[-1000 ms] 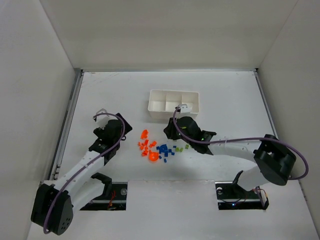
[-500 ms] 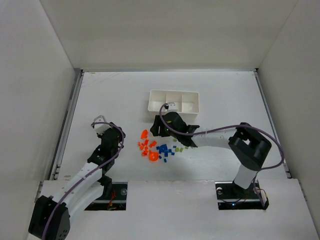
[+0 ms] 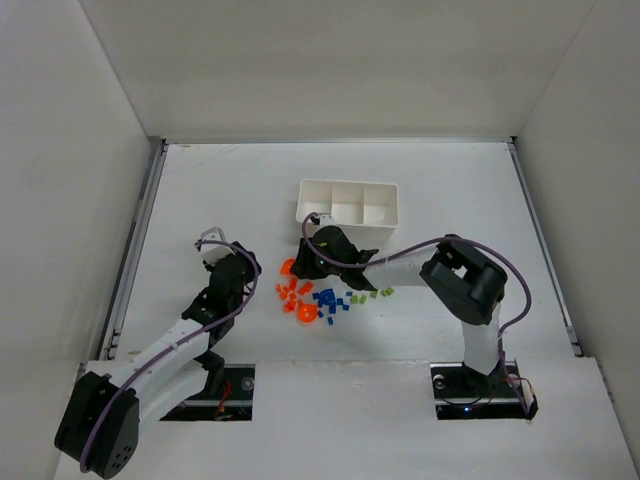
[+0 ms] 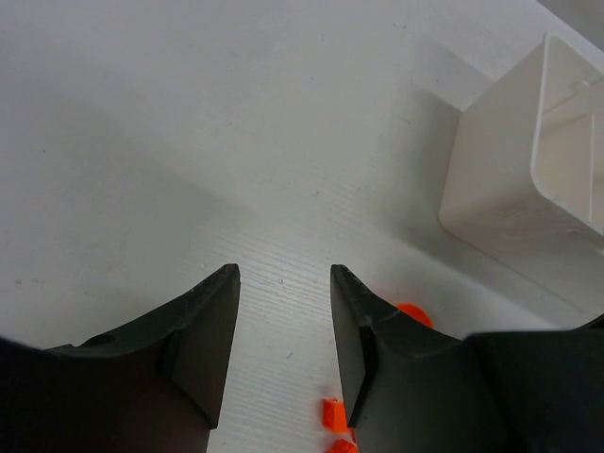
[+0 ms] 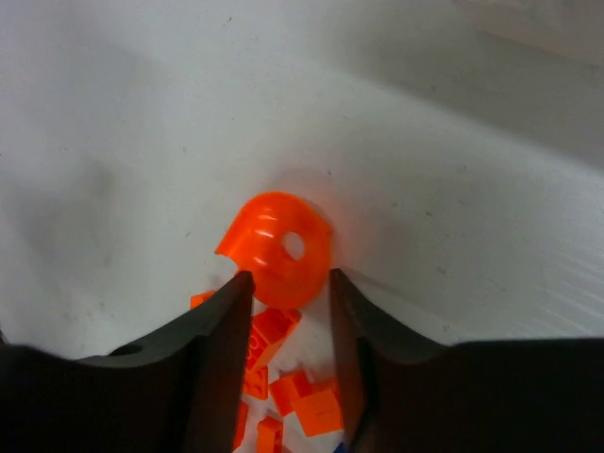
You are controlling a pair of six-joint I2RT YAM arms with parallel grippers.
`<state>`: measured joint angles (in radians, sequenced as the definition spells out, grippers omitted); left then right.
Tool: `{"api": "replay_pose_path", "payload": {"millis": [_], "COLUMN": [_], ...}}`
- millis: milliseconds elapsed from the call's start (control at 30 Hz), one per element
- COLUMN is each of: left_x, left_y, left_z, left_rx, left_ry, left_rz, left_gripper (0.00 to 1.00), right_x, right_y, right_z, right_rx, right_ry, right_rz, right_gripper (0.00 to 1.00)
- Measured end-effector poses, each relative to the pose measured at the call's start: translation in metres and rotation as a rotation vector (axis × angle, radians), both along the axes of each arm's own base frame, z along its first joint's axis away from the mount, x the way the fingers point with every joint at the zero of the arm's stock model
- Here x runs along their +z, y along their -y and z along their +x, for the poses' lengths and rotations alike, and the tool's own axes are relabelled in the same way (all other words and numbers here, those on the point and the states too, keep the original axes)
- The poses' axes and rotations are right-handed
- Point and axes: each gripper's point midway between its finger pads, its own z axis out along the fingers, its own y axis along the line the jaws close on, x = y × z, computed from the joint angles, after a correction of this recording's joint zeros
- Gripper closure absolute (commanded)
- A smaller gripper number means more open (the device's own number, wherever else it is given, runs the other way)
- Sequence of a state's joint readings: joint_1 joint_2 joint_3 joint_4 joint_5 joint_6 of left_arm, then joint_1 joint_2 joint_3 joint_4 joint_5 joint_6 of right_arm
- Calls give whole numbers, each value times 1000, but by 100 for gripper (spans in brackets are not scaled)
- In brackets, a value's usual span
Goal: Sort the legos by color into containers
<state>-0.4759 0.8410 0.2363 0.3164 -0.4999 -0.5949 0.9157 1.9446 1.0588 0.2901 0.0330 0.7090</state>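
Overhead view: a white tray (image 3: 300,213) with three compartments is sitting at mid-table, with no colour showing inside it. The legos (image 3: 318,298) are lying loose just in front of it, roughly grouped with orange to the left, blue in the middle and green to the right. The right claw (image 3: 303,264) is reaching across to the orange end, probably to begin with that colour. The left claw (image 3: 243,266) is waiting near the pile, apart from it. Compared with a second ago, the right claw has swung leftward, and its elbow has folded inward. The left claw has edged slightly towards the pile.

Left wrist view: the left claw (image 4: 283,276) is hanging released and holding nothing over bare table. The tray's corner (image 4: 491,160) is showing ahead to the right, and a few orange bricks (image 4: 334,413) are peeking beside one finger.

Right wrist view: the right claw (image 5: 289,276) is released, its jaws framing a round orange piece (image 5: 279,247) with a hole. The piece is lying at the fingertips, not yet gripped. More orange bricks (image 5: 297,389) are crowding between the fingers.
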Motion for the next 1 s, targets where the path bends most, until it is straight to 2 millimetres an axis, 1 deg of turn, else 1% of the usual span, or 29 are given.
{"api": "replay_pose_path", "payload": {"millis": [67, 100, 167, 267, 367, 433, 500, 533, 567, 600, 633, 667, 733, 767, 800, 900, 967, 1000], "left_x": [1, 1, 1, 4, 9, 10, 13, 15, 17, 18, 18, 18, 16, 15, 15, 16, 16, 17], "left_y": [0, 0, 0, 0, 0, 1, 3, 3, 5, 5, 6, 6, 7, 8, 8, 9, 9, 10], "left_z": [0, 0, 1, 1, 1, 1, 1, 1, 1, 2, 2, 2, 2, 2, 3, 4, 4, 4], "left_rx": [1, -1, -2, -2, -3, -5, -13, -16, -21, -22, -23, -24, -27, -29, -29, -29, -31, -32], "left_ry": [3, 2, 3, 14, 41, 49, 60, 66, 75, 81, 84, 83, 78, 75, 74, 78, 81, 84], "left_rz": [0, 1, 1, -5, -17, -19, -20, -22, -25, -27, -28, -27, -24, -23, -22, -24, -26, -27], "left_gripper": [60, 60, 60, 61, 62, 63, 63, 63, 63, 63, 63, 63, 63, 63, 63, 63, 62, 62], "right_x": [-1, -1, 0, 2, 6, 15, 30, 45, 51, 60, 64, 70, 67, 60, 57, 32, 11, 5], "right_y": [-3, -3, -4, -5, -4, -3, 0, 1, 2, 3, 3, 2, 2, 2, 2, 2, 2, 1], "right_z": [1, 2, 2, 4, 6, 7, 7, 8, 8, 9, 11, 12, 12, 12, 12, 11, 10, 10], "right_rx": [10, 5, 6, -2, -12, -18, -26, -31, -33, -35, -36, -34, -32, -29, -28, -24, -23, -22], "right_ry": [-6, -9, -8, -7, 2, 20, 46, 69, 79, 92, 102, 116, 115, 108, 105, 73, 45, 36], "right_rz": [6, 10, 16, 23, 25, 38, 59, 83, 91, 105, 111, 124, 118, 106, 100, 61, 28, 19], "right_gripper": [77, 82, 87, 91, 92, 92, 91, 87, 84, 74, 69, 53, 48, 48, 48, 50, 62, 66]}}
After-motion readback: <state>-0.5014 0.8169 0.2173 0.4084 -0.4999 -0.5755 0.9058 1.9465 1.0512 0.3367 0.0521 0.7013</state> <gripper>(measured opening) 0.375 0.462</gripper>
